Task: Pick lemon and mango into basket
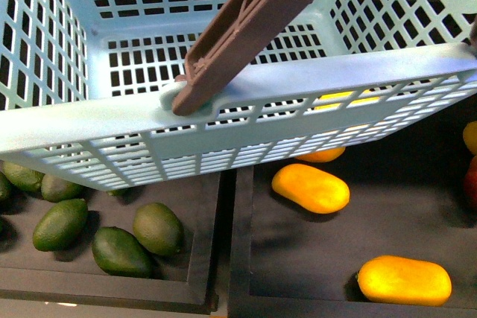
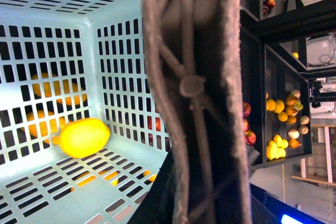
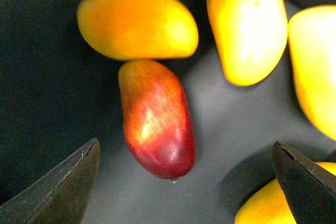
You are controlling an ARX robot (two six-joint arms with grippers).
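My right gripper (image 3: 185, 142) spread wide open, nothing held. Red-to-yellow oval mango (image 3: 157, 121) lies in black tray (image 3: 42, 77), near end between my fingers, not touching. Crowded tho: elongated orange-yellow fruit (image 3: 136, 23) touches mango's far end, more yellow ones close on one side; other side bare tray. Small bright-yellow lemon (image 2: 84, 137) sits inside light teal slotted plastic basket (image 1: 74, 121). Brown swing handle (image 1: 253, 24) blocks left wrist view, so can't tell left gripper's state.

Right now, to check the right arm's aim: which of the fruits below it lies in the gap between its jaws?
The mango, the only red-skinned one; the orange-yellow fruits lie beyond it or off to one side.
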